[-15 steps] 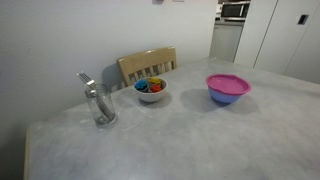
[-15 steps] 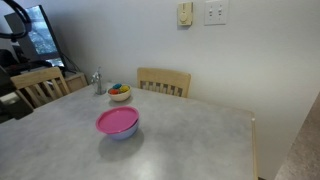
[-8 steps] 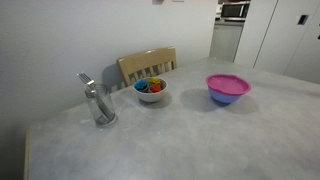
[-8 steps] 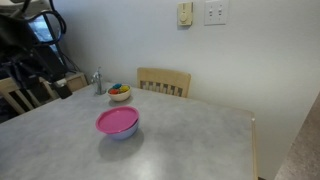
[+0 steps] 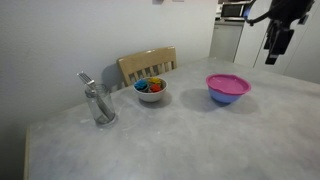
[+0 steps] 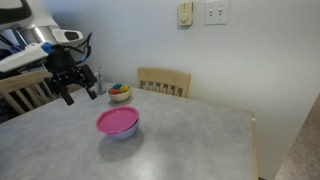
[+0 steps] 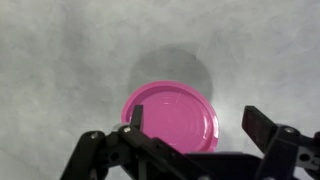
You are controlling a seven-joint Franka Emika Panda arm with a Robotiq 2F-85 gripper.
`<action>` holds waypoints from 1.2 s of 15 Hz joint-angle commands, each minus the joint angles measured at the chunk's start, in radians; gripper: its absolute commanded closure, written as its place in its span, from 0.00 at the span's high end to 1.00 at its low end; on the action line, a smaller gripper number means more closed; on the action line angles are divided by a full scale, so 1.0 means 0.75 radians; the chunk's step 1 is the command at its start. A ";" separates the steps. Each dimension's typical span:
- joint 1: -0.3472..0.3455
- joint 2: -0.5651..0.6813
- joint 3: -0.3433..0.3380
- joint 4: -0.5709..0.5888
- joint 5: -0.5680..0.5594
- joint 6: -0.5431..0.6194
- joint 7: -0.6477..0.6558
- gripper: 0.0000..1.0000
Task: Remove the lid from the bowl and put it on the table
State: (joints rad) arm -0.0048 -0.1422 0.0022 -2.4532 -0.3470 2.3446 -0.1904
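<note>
1. In an exterior view the hand [image 6: 81, 93] hangs in the air at the far left, above the desk [image 6: 190, 140], at the end of the arm [image 6: 40, 55]. Its fingers [image 6: 70, 97] point down and stand apart, with nothing between them.
2. Right of the hand and lower, the pink lid [image 6: 117, 121] sits flat on the blue bowl [image 6: 121, 134] and covers its rim. Lid and hand are apart, not touching.
3. Behind the lid, near the desk's far edge, stands a white bowl [image 6: 120, 95] with colourful contents. Right of that, a wooden chair [image 6: 165, 80] stands against the wall.
4. In an exterior view from another side, a metal tool [image 5: 97, 102] stands upright at the left. The white bowl [image 5: 151, 91] sits in the middle, in front of the chair [image 5: 148, 64]. Further right comes the lid [image 5: 228, 82] on the bowl [image 5: 228, 97], and the hand [image 5: 272, 52] is at the far right. It is higher than the lid and well apart from it.
5. In the wrist view the lid [image 7: 172, 115] lies below the open hand [image 7: 192, 118], on the grey desk [image 7: 60, 50].
6. There the finger at the left of the picture overlaps the lid's left edge. The finger at the right stands past the lid's right edge. The lid therefore lies a little left of the middle of the gap.
7. The bowl is hidden under the lid in that view. Only a round shadow shows on the desk above the lid.
</note>
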 commanded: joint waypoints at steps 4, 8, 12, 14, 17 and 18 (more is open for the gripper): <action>0.002 0.038 0.001 0.023 0.003 0.004 0.005 1.00; 0.002 0.010 0.001 0.019 0.003 0.002 0.005 1.00; -0.041 0.084 -0.019 0.065 -0.152 0.137 0.050 1.00; -0.057 0.115 -0.025 0.081 -0.236 0.225 0.148 1.00; -0.054 0.204 -0.017 0.133 -0.289 0.345 0.331 1.00; -0.039 0.246 -0.012 0.164 -0.247 0.345 0.372 1.00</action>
State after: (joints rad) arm -0.0386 -0.0533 -0.0188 -2.3968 -0.5368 2.5622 -0.0020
